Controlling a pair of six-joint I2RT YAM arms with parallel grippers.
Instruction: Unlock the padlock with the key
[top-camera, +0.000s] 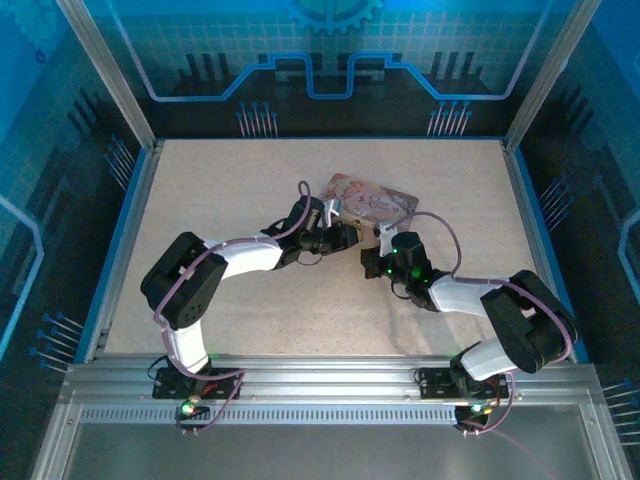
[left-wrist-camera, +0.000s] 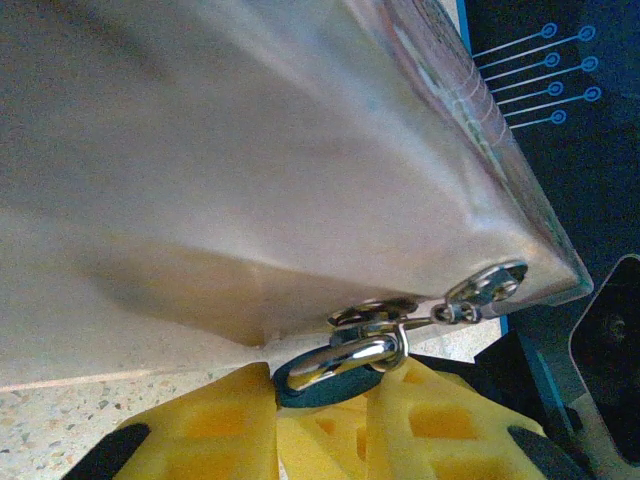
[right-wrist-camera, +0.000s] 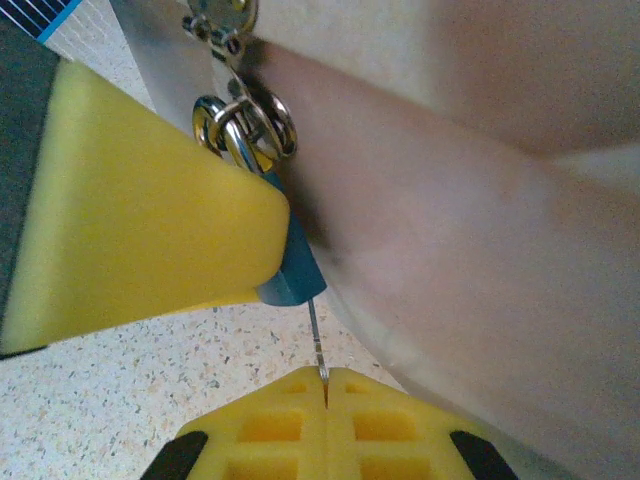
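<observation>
The padlock (left-wrist-camera: 322, 392) is a small dark blue body with a silvery shackle (left-wrist-camera: 345, 358), which hangs from the hasp ring of the pink tin (left-wrist-camera: 300, 160). My left gripper (left-wrist-camera: 320, 400) is shut on the padlock body, one yellow finger on each side. From the right wrist, the padlock (right-wrist-camera: 292, 268) sticks out past the left gripper's yellow finger (right-wrist-camera: 140, 210). My right gripper (right-wrist-camera: 326, 378) is shut on the key (right-wrist-camera: 316, 342), a thin sliver whose far tip meets the padlock's lower end. From above, the left gripper (top-camera: 348, 232) and right gripper (top-camera: 384, 246) meet at the tin's near edge.
The pink illustrated tin (top-camera: 372, 198) lies on the speckled table (top-camera: 230, 180), right of centre. Its pale side wall (right-wrist-camera: 460, 200) stands close against both grippers. Blue-rimmed walls enclose the table on the left, right and back.
</observation>
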